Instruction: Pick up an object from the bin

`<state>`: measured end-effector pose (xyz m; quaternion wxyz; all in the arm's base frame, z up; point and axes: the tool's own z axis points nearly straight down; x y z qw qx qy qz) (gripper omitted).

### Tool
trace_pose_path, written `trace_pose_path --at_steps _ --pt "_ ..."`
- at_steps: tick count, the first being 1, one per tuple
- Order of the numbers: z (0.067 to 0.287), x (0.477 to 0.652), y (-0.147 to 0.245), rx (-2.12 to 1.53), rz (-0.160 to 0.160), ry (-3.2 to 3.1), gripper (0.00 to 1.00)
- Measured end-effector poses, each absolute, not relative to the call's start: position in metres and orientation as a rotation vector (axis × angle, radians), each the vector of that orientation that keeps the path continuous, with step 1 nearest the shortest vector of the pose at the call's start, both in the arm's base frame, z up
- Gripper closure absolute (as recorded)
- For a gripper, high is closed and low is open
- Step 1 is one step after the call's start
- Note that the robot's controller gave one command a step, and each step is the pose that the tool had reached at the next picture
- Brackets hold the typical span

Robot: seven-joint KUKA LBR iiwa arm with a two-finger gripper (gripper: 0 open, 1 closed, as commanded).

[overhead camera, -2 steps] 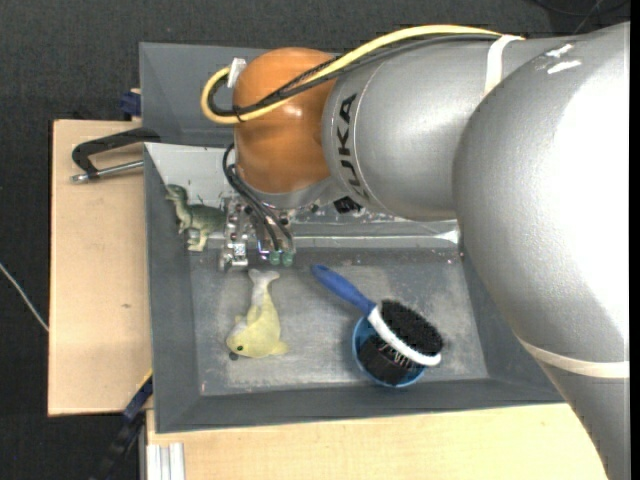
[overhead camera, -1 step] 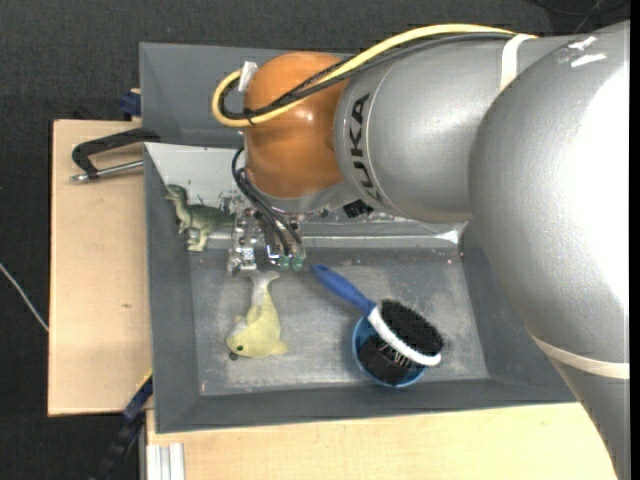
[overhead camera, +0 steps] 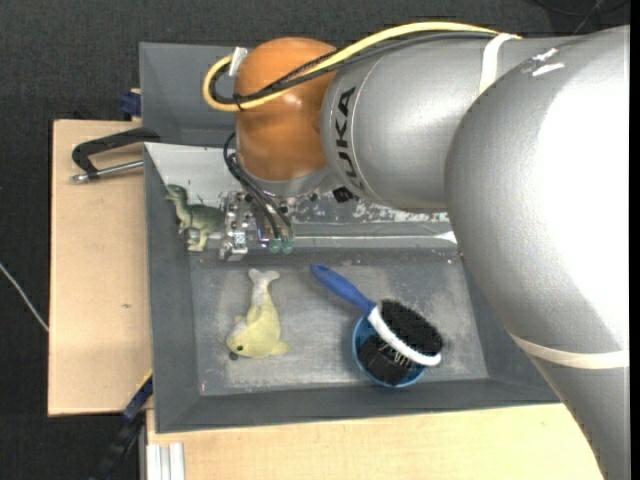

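So the gripper (overhead camera: 255, 236) is low in the bin (overhead camera: 175, 358), can't tell if it's open or closed. One green toy dinosaur (overhead camera: 192, 220) stands just beside it on the view's left. One yellow whale toy (overhead camera: 258, 330) lies below it, and one blue brush (overhead camera: 400, 330) sits further off, lower right.

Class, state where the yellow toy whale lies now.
In the camera view the yellow toy whale lies on the bin floor's lower left, apart from the blue brush to its right, below the gripper and green dinosaur.
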<state>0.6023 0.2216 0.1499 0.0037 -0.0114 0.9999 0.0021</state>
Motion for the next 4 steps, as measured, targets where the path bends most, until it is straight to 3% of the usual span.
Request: trace_pose_path --at_steps 1,2,3,4 --pt "0.146 0.585 0.209 -0.044 0.001 3.142 1.00" --pt "0.131 0.543 0.219 -0.063 0.002 3.145 1.00" --pt "0.193 0.552 0.201 -0.125 0.006 3.126 1.00" --pt "0.243 0.498 0.203 -0.171 0.004 3.133 1.00"
